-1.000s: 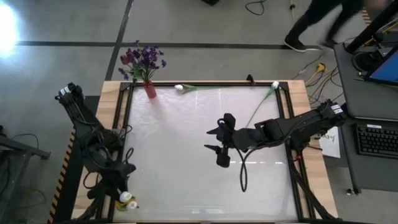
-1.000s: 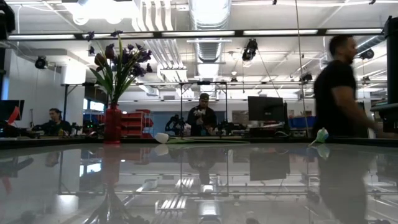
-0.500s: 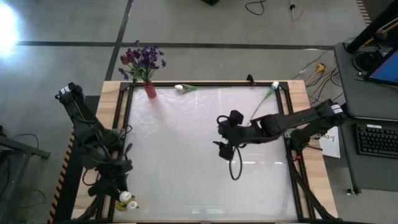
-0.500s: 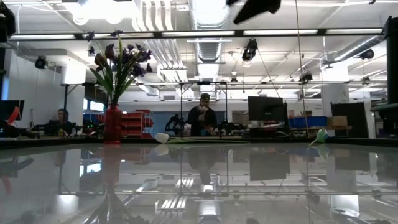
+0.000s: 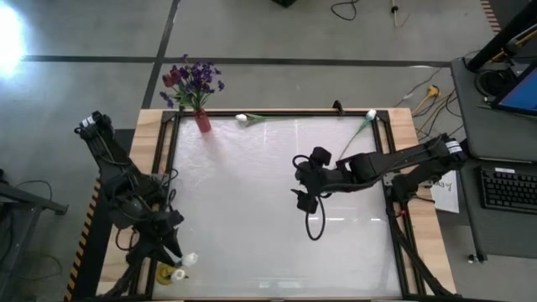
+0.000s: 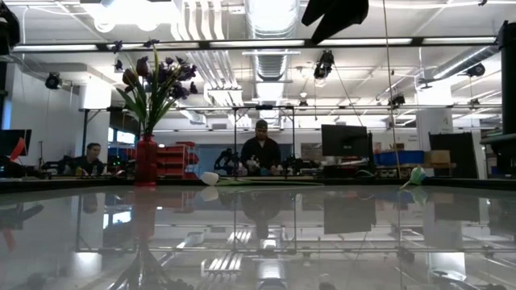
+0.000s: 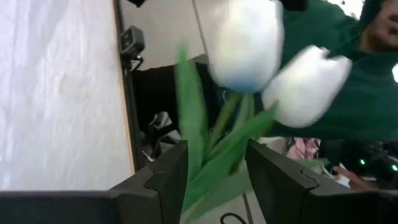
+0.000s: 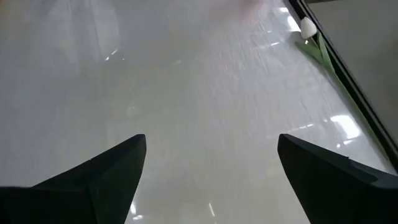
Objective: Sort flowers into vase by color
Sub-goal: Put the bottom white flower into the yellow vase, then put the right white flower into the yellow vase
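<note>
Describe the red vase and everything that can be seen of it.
The vase is small, slim and glossy red, standing upright at the table's far left corner, right at the frame's edge. It holds a spreading bunch of purple blossoms and dark red tulips on green stems. In the low view it looks like a narrow bottle, mirrored in the shiny tabletop. Neither gripper touches it; a white tulip lies nearby, apart.

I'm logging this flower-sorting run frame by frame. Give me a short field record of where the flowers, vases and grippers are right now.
red vase: far left corner, holds purple and dark red flowers
loose white tulips: one on the far edge, one at the far right corner
left gripper: near left corner, part open, white tulip stems between its fingers
yellow vase: near left corner, by left gripper
right gripper: open, empty, above table right of centre
</note>
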Available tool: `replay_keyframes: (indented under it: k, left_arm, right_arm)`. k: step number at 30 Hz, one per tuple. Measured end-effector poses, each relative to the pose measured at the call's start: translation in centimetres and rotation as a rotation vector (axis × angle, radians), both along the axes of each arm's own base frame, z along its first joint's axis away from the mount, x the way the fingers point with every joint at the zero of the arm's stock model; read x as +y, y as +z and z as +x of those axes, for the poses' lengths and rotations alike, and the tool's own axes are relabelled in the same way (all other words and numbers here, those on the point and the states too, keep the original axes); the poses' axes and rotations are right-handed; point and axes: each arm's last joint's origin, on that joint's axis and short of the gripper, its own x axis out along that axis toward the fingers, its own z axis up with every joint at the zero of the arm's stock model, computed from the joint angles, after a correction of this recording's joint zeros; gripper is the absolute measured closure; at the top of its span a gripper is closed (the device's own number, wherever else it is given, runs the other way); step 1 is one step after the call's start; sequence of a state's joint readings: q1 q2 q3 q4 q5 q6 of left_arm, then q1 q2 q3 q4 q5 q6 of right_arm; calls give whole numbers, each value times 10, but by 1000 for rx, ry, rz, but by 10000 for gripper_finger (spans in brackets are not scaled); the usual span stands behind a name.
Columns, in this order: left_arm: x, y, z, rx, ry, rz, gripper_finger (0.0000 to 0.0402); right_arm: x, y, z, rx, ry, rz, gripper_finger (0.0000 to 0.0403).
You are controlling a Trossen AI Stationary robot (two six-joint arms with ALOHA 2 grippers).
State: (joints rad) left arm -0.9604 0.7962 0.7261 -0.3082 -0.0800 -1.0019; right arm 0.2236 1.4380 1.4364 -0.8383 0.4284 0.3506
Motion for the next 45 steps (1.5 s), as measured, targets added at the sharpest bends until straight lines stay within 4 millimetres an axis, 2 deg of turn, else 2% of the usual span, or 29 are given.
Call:
replay_keyframes:
  k: [4,7,10,14,18,23,27,31,36,39,42,45]
  left_arm:
    - [11,9,-9,61,0,4,248]
    - [25,15,-18,147,33,82,248]
    - [39,21,-23,135,155,202,248]
    - [50,26,-19,-44,428,372,248]
    - [53,28,-11,-215,701,551,248]
    - [47,21,1,-260,865,662,248]
    - [39,12,14,-274,965,746,248]
    - [29,-1,30,-328,1090,870,248]
    - [18,-18,50,-377,1186,1025,248]
    - [15,-28,60,-351,1203,1028,248]
    - [12,-37,68,-299,1196,987,248]
    - [9,-42,71,-287,1175,1019,248]
  right_arm:
    - [-4,-1,1,13,12,40,46]
    - [-7,-9,2,40,14,70,46]
    - [-13,-25,-2,116,-4,58,46]
    - [-27,-60,-14,280,-62,51,47]
    - [-64,-96,-28,392,-250,37,58]
    - [-136,-134,-60,434,-684,123,78]
    - [-185,-156,-94,405,-1007,96,81]
    - [-215,-174,-119,275,-1259,159,81]
    - [-235,-191,-132,37,-1422,169,81]
    - [-244,-195,-138,-89,-1482,101,81]
    - [-249,-198,-147,-114,-1547,42,82]
    - [-251,-200,-154,-106,-1586,31,89]
